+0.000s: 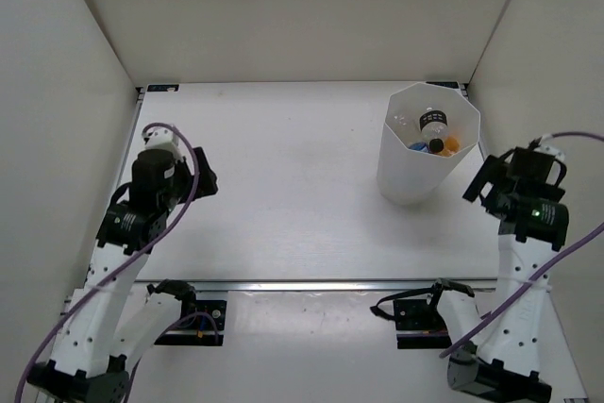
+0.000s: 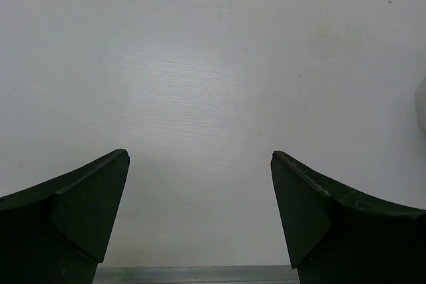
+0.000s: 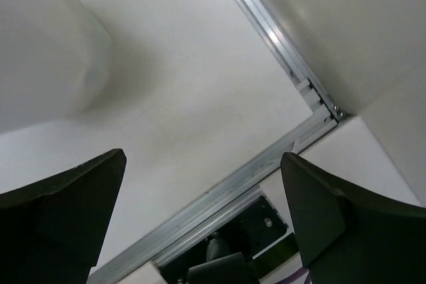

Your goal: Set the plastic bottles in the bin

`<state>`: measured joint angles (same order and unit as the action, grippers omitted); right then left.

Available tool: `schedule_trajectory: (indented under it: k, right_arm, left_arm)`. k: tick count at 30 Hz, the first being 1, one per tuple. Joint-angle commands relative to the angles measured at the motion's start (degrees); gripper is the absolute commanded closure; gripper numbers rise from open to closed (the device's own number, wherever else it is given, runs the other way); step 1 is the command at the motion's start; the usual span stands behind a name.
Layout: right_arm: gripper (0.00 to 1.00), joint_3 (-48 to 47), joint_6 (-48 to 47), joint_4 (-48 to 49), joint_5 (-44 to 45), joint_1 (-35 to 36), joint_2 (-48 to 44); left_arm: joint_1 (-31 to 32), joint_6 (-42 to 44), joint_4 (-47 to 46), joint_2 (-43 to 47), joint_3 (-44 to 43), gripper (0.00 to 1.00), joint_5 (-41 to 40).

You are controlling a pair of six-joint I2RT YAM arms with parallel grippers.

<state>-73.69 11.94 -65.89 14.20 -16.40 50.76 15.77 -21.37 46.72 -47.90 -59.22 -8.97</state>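
The bin (image 1: 406, 176), tall, white and faceted, stands at the back right of the table. Inside it lie plastic bottles: a clear one with a black label (image 1: 434, 123), an orange one (image 1: 449, 146) and a bit of blue (image 1: 418, 147). My right gripper (image 1: 486, 181) hangs just right of the bin, open and empty (image 3: 203, 157), and the bin's wall (image 3: 46, 51) fills the upper left of its wrist view. My left gripper (image 1: 206, 176) is far off at the table's left, open over bare table (image 2: 200, 157).
White enclosure walls close in the table on the left (image 1: 57, 92), back and right. An aluminium rail (image 1: 302, 283) runs along the near edge, and shows in the right wrist view (image 3: 219, 197) above the arm's black base mount (image 3: 226, 264).
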Motion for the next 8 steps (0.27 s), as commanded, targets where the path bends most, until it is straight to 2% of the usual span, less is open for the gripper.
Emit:
schedule_trajectory:
  k: [1,4,8]
  right_arm:
    - [0.01,9.94,1.41,-1.27,-0.3,-0.47,-5.74]
    - [0.01,16.37,4.21,1.11,-3.55,2.69,-10.23]
    - [0.01,20.25,8.34,2.43,-4.18,6.55,-13.93]
  left_arm:
    - [-1.53,0.71,3.72,5.61,3.57,0.01,-6.84]
    - [-1.44,0.62,4.96,10.62,6.65,0.01,-8.95]
    - [-1.45,0.71,5.66,13.88,8.16,0.01,-11.41]
